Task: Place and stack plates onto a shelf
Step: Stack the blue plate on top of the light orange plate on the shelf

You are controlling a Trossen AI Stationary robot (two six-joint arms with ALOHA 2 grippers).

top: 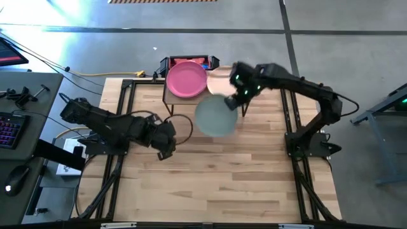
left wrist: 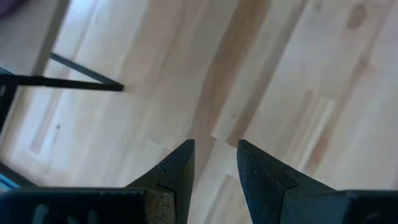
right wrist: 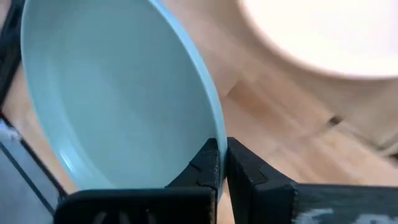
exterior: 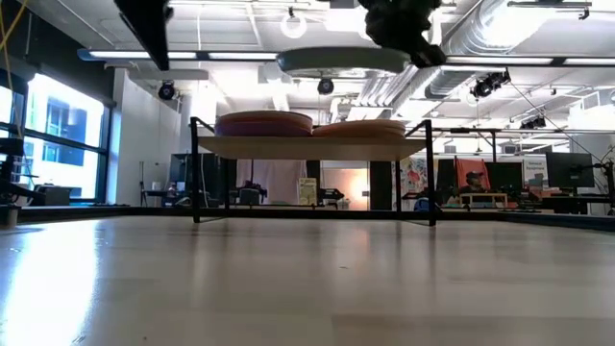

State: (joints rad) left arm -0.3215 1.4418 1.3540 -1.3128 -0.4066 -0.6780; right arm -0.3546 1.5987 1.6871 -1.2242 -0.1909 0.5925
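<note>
The shelf (exterior: 307, 146), a small rack with a wooden top on black legs, stands at the table's far middle. On it lie a pink plate (top: 186, 79) and, to its right, a peach plate (top: 219, 81). A teal plate (top: 216, 116) hangs in the air just in front of the shelf, above the height of its top (exterior: 332, 60), with my right gripper (top: 236, 102) shut on it. My left gripper (top: 166, 149) hovers open over bare table left of centre, with nothing between its fingers (left wrist: 216, 155). My right gripper pinches the teal plate's rim (right wrist: 211, 134) between its two fingers, one on the plate's hollow upper face and one on its outer side. The fingers slant down from the table's far right. The plate is lifted clear of table and shelf, close to level.
A black and red box (top: 191, 61) sits behind the shelf. A dark cable loop (top: 183, 127) hangs in the air by my left gripper. The near half of the wooden tabletop (top: 222, 184) is bare wood. A desk with a keyboard (top: 9, 130) stands to the left.
</note>
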